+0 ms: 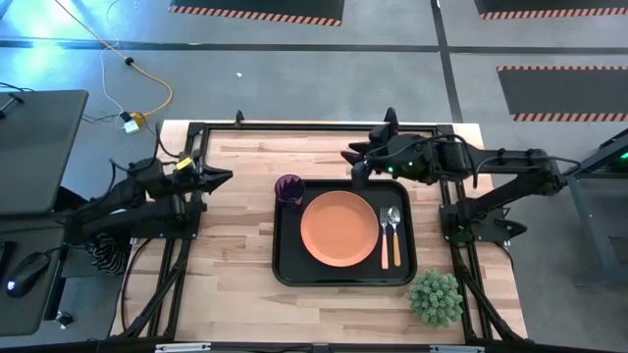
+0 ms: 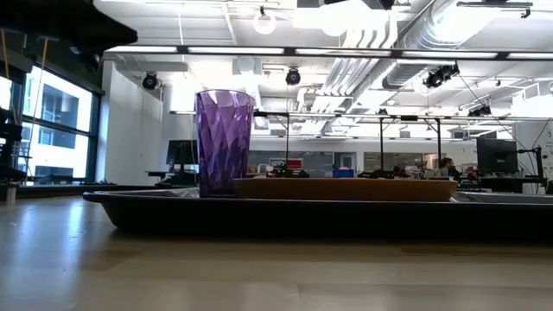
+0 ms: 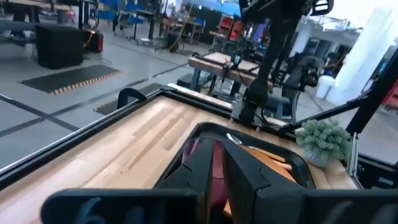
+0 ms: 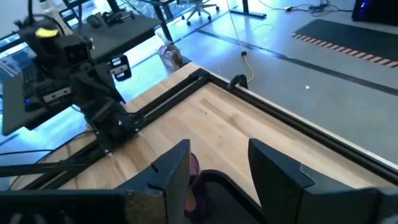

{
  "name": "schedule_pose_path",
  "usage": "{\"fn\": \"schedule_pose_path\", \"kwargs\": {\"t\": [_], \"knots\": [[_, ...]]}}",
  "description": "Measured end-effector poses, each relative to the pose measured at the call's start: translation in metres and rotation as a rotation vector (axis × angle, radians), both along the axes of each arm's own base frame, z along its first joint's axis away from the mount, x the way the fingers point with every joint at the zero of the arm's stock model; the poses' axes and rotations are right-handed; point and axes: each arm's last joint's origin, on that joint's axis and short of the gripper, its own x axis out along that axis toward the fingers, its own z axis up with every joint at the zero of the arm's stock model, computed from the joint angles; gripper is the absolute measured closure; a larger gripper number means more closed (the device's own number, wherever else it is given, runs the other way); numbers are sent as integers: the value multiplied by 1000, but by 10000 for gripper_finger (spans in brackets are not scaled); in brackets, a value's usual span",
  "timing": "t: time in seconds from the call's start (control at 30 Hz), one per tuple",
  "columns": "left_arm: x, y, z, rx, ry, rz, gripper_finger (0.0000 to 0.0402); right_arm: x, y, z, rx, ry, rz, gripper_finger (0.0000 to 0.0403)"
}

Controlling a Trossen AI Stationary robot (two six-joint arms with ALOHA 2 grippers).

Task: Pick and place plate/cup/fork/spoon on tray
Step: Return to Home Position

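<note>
- The right claw (image 1: 351, 165) hangs above the far side of the bench (image 1: 235, 284), just beyond the tray (image 1: 283, 263). Its fingers are partly open and hold nothing.
- The left claw (image 1: 224, 177) sits at the bench's left side, well apart from the tray, fingers drawn together on nothing.
- We see the plate (image 1: 339, 228) in the tray's middle and the cup (image 1: 288, 188) upright in the far-left corner, clear of the plate.
- The fork (image 1: 384, 238) and the spoon (image 1: 395, 235) lie parallel just right of the plate, heads pointing away, as in a place setting.
- We judge the setting done and only the retreat left. The potted plant (image 1: 435, 297) stands out of the way.
</note>
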Motion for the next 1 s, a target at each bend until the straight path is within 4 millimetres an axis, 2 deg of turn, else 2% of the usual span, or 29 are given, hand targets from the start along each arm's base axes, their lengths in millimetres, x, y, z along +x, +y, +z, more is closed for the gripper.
{"fn": "schedule_pose_path", "kwargs": {"t": [0.17,0.33,0.63,0.73,1.0], "knots": [[-7,-2,-16,-8,-50,17,378,0,-9,1,25,-13,16,249],[0,0,-27,-19,-15,21,378,0,-20,2,49,-30,28,249],[14,7,-71,-56,23,98,378,-3,-28,6,85,-57,78,249],[18,8,-81,-73,3,101,378,-8,-28,10,89,-74,93,249],[21,10,-83,-30,-55,115,378,-37,-25,32,1,-135,124,249]]}}
